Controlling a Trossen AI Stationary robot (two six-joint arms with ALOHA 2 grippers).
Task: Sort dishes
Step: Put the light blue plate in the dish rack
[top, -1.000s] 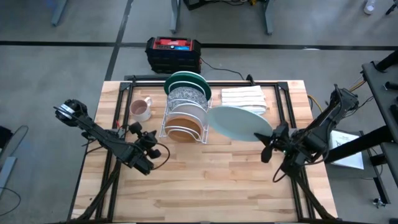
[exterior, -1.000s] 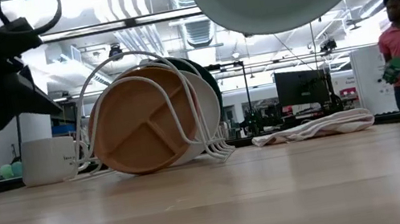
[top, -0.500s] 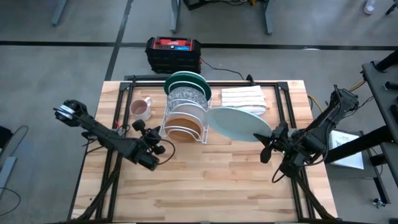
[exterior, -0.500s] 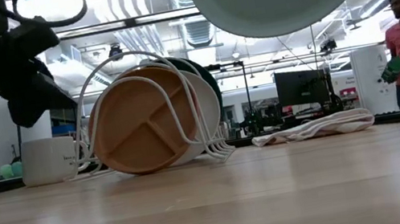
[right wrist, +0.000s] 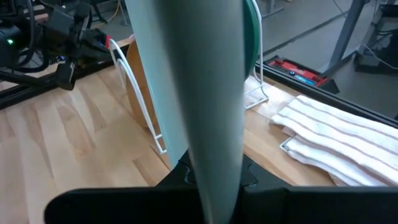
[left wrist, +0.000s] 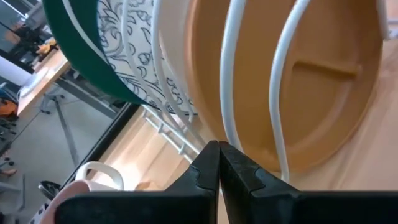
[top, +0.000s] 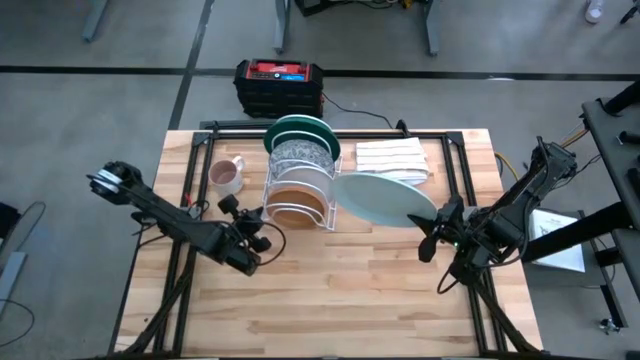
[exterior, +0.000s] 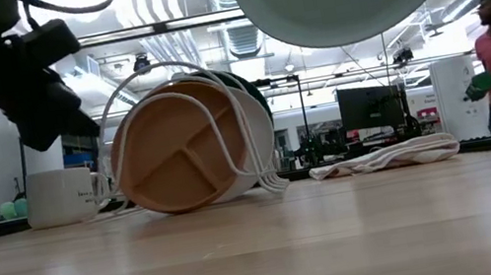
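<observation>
overhead, right end effector (top: 432,234) pinching pale plate (top: 385,198); left end effector (top: 262,240) pressed together, empty.

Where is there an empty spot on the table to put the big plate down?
The near half of the wooden table is bare, between the two arms. The far edge is crowded: mug, dish rack and white cloths sit side by side.

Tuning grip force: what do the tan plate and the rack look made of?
Tan plate: probably matte moulded plastic or bamboo fibre; even colour, soft divider ridges, no glaze shine. Rack: likely white-coated steel wire; thin, smooth, glossy bent loops.
</observation>
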